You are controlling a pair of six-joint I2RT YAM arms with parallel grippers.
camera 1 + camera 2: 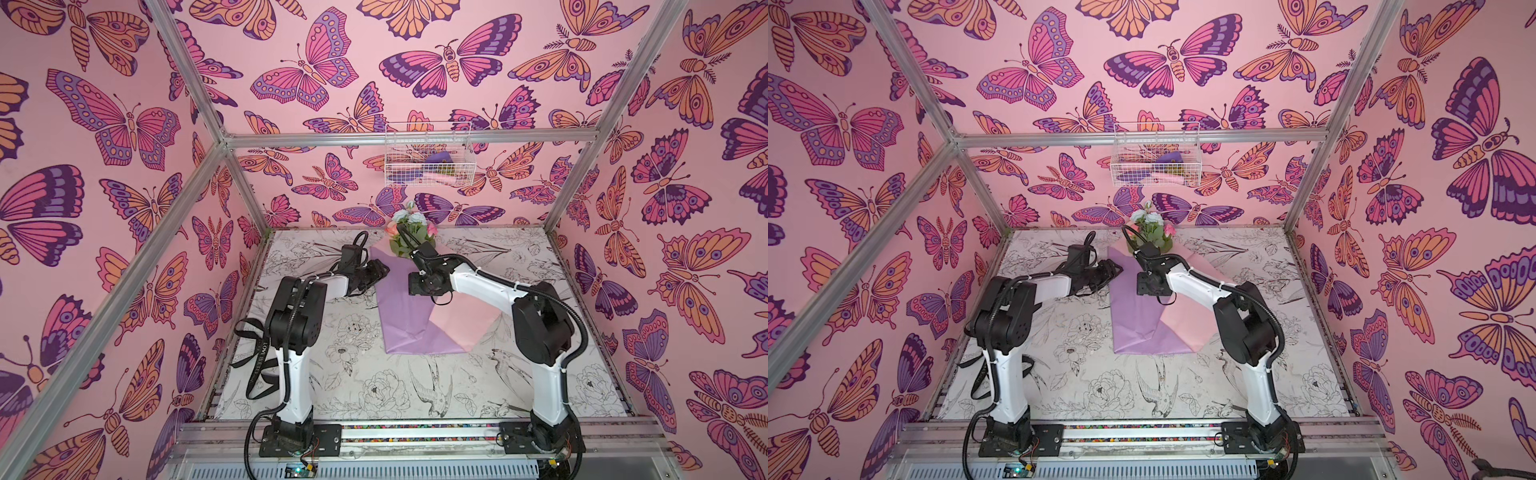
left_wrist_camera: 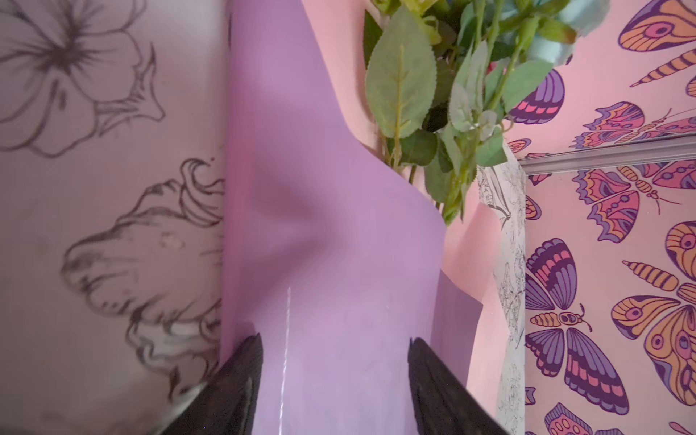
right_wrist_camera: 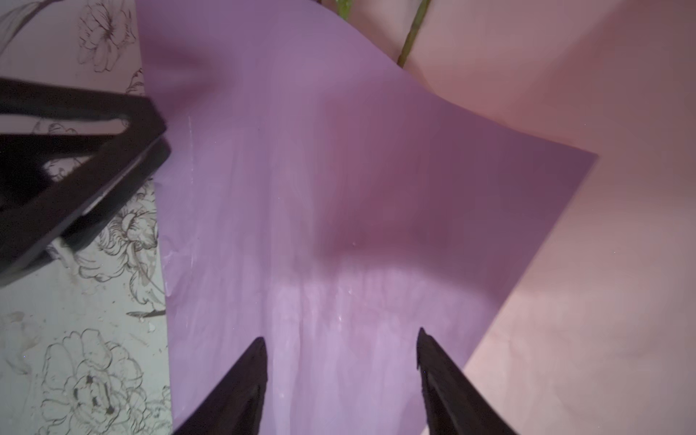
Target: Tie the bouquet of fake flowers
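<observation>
The bouquet of fake flowers point(image 1: 409, 232) lies on the white table printed with black-line flower drawings point(image 1: 374, 386), in the middle of its far half, with the blooms toward the butterfly-papered back wall. The head is a small cluster of coral-pink and pale blue-white blooms above serrated green leaves point(image 2: 401, 79). Below it spreads the matte lilac-and-pink wrapping paper point(image 1: 409, 328). A lilac sheet is folded over a pink one, which shows along the right side, and the wrap widens toward the near end. It sits loose, and in the left wrist view the lilac flap bulges and curls away from the pink layer beside the leaves. A thin green stem point(image 3: 412, 37) peeks out where the two colours part.

The left gripper point(image 2: 335, 339) reaches in from the lilac edge with its dark fingers spread apart and nothing between them. The right gripper point(image 3: 341, 335) hangs over the middle of the lilac sheet, its fingers likewise apart and gripping nothing. The long black ribbon with pale lettering point(image 1: 257, 357) lies well apart from the bouquet, by the left arm's base.
</observation>
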